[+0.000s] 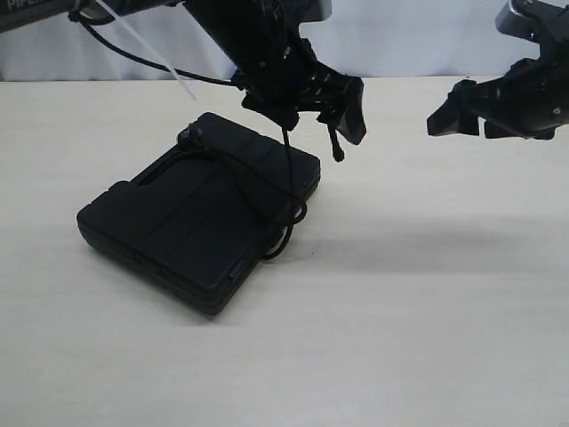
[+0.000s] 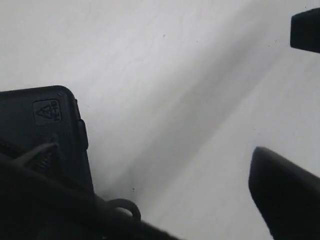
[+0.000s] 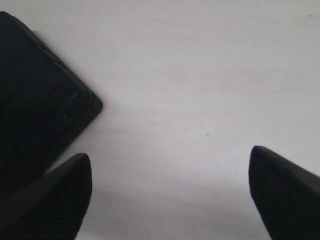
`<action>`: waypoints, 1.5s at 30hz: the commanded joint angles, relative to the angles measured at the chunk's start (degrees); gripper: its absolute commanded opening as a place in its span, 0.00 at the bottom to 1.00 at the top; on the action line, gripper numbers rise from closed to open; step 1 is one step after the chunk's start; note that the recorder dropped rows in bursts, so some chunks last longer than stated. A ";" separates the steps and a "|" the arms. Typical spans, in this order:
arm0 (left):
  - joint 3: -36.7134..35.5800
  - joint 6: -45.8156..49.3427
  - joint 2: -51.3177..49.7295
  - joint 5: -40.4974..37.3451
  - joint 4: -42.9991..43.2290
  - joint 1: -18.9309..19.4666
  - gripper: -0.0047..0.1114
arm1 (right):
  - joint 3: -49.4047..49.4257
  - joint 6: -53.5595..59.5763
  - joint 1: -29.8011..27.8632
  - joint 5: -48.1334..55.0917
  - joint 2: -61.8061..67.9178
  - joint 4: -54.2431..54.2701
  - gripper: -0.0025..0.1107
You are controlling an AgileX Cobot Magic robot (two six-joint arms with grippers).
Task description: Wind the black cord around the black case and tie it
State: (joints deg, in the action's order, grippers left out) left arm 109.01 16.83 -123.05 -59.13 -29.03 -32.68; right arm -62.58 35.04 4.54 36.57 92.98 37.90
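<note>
My left gripper (image 1: 316, 105) gapes, limp black cord (image 1: 289, 191) draped off it; right gripper (image 1: 462, 120) spread wide, empty. Cord's soft, slippy: I'd pinch near its dangling tip, above the rigid black case (image 1: 178, 222)

Lab setup: pale table (image 1: 444, 311), white backdrop (image 1: 400, 40)

**Surface finishes.** At centre left you see the black case (image 1: 200, 227), moulded in matt plastic, with a lid that is smooth between its raised ribs. In the left wrist view a triangular mark (image 2: 47, 111) is pressed into the same dull surface. The black cord (image 1: 286, 142) lying over the case looks like thin, lustreless fibre rope. The table (image 1: 427, 302) is a pale wood-grain top, smooth with a faint sheen. On the right gripper (image 3: 169, 154), note the fingers (image 3: 55, 200): matt black, one showing fine ribbing.
</note>
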 commanded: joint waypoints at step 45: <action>-8.44 -15.42 29.03 -10.83 36.91 -0.58 0.17 | 0.25 7.21 -0.37 0.07 -0.52 11.19 0.19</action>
State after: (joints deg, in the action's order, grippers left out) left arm 104.56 2.63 -96.17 -69.86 4.84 -33.25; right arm -62.58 42.01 4.54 36.29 92.98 50.16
